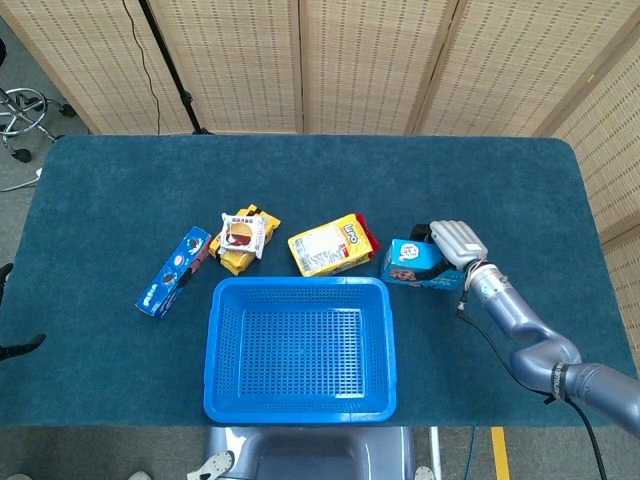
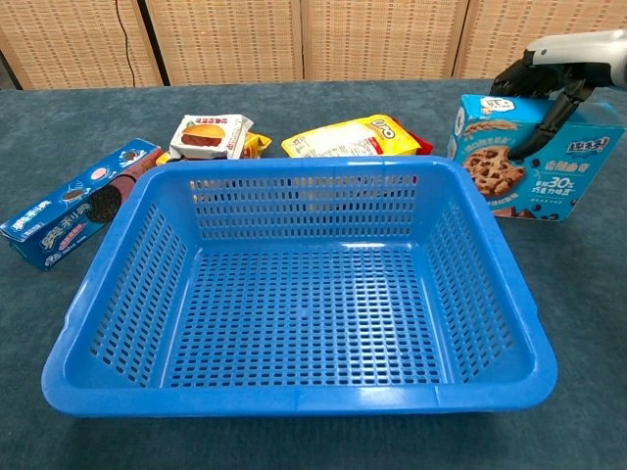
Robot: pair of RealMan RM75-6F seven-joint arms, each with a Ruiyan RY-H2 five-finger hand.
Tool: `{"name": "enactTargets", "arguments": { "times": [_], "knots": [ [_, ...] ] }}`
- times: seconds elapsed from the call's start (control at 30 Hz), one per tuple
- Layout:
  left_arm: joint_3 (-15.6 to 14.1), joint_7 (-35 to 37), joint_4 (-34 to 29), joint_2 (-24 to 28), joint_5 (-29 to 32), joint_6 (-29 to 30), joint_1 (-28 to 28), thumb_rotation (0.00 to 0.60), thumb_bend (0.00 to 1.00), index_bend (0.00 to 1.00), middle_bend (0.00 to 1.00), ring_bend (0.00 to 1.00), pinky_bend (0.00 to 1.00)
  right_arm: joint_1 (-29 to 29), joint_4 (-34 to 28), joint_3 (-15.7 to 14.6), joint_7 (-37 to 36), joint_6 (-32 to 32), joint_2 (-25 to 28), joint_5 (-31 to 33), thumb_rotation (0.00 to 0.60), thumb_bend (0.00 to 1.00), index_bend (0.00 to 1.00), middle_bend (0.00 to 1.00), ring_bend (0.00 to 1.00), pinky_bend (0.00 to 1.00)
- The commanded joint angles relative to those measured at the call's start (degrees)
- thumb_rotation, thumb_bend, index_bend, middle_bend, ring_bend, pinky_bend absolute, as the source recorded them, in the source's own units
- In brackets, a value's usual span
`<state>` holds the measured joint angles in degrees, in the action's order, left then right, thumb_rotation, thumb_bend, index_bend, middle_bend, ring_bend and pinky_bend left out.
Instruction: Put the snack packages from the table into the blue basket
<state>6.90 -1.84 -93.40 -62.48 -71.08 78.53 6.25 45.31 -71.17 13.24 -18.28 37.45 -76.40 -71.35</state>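
The blue basket [image 1: 300,284] [image 2: 304,168] stands at the table's near edge, with nothing in it. Behind its right corner is a teal cookie box [image 1: 412,262] [image 2: 509,166]. My right hand [image 1: 455,243] [image 2: 554,73] grips that box, fingers over its top and back, thumb pressed on the front face. The box is slightly tilted. An Oreo box [image 1: 173,272] [image 2: 73,201], a burger snack pack [image 1: 240,237] [image 2: 209,135] and a yellow package [image 1: 328,246] [image 2: 348,137] lie behind the basket. Only dark fingertips of my left hand [image 1: 22,348] show at the left edge, spread with nothing between them.
A red pack [image 1: 367,237] peeks out from under the yellow package. Wicker screens [image 1: 300,60] stand behind the dark blue table [image 1: 300,170]. An office chair base [image 1: 25,110] sits off the far left corner.
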Motion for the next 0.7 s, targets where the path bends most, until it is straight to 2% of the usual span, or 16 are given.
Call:
{"name": "enactTargets", "arguments": {
  "times": [0.03,0.1,0.33,0.43,0.57,0.7],
  "knots": [
    [0.2,-0.5,0.0,-0.3,0.4,-0.2,0.2,0.6,0.0,0.0,0.0,0.0,0.0,-1.7,0.1,-0.1,-3.9,4.4,0.2,-3.3,0.6,0.27,0.64,0.65,0.61,0.48],
    [0.2,-0.8,0.0,-0.4,0.6,-0.3,0.3,0.6,0.0,0.0,0.0,0.0,0.0,-3.2,-1.6,-0.2,-7.2,7.9,1.7,-6.0,0.6,0.29,0.64,0.65,0.62,0.48],
    [0.2,-0.7,-0.2,-0.4,0.5,-0.4,0.4,0.6,0.0,0.0,0.0,0.0,0.0,-10.9,-12.3,-1.3,-22.7,29.3,10.4,-19.7,0.6,0.33,0.65,0.67,0.63,0.48],
    [0.1,-0.8,-0.3,-0.4,0.1,-0.3,0.4,0.6,0.0,0.0,0.0,0.0,0.0,-13.2,-17.0,-1.9,-26.8,36.9,12.9,-24.2,0.6,0.34,0.65,0.67,0.63,0.48],
    [-0.2,-1.2,-0.5,-0.5,-0.6,-0.2,0.5,0.6,0.0,0.0,0.0,0.0,0.0,-14.0,-22.5,-4.0,-28.5,41.2,15.1,-30.3,0.6,0.35,0.66,0.67,0.63,0.48],
    [-0.2,-1.2,-0.4,-0.6,-0.5,-0.2,0.6,0.6,0.0,0.0,0.0,0.0,0.0,-13.6,-27.2,-6.4,-26.0,42.1,15.1,-35.5,0.6,0.35,0.66,0.67,0.63,0.48]
  ]
}}
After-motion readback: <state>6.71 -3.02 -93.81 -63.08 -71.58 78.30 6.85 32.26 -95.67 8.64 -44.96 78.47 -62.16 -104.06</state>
